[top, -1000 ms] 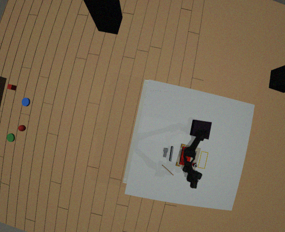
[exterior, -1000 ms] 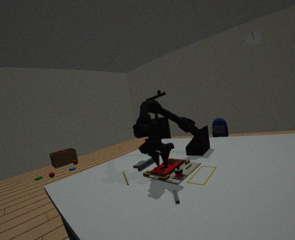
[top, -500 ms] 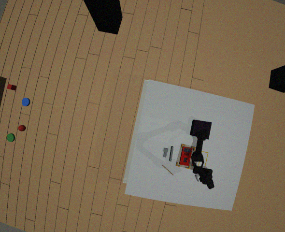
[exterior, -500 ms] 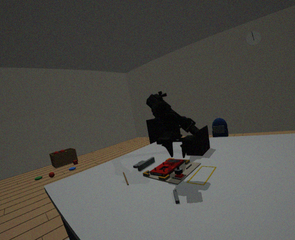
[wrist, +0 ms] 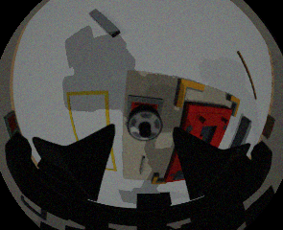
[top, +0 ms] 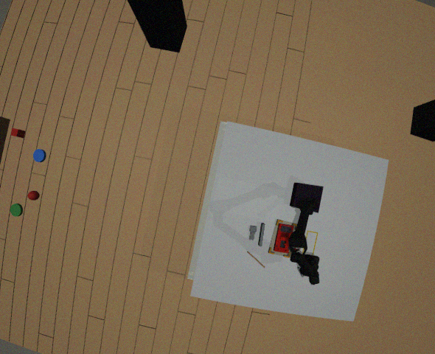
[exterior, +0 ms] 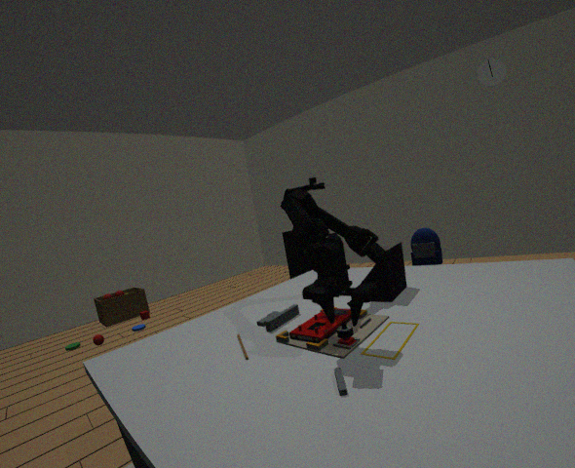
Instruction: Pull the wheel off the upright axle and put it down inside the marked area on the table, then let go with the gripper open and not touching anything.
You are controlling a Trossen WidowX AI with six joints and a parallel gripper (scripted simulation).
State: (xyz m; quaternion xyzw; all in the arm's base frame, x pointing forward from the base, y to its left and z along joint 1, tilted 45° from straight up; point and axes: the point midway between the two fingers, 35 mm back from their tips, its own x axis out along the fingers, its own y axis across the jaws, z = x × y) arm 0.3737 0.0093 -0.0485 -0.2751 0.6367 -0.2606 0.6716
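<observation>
The dark wheel (exterior: 344,331) (wrist: 133,126) sits on its upright axle above a small red base (exterior: 347,340), on the beige board (exterior: 375,325) (wrist: 131,165). My gripper (exterior: 343,323) (wrist: 144,129) is open and empty. It points down above the wheel, with one fingertip to each side of it in the wrist view; no contact shows. The marked area, a yellow outline (top: 315,243) (exterior: 378,356) (wrist: 107,107), lies on the table beside the board, with nothing inside it. In the top view the arm hides the wheel.
A red block (top: 282,249) (exterior: 305,331) (wrist: 194,111) with yellow corner pieces is on the board, beside the wheel. Grey parts (top: 261,234) (exterior: 284,318) and a thin brown stick (top: 256,259) (exterior: 242,347) (wrist: 247,74) lie beyond. A grey bar (exterior: 340,381) (wrist: 105,22) lies off the board's wheel end.
</observation>
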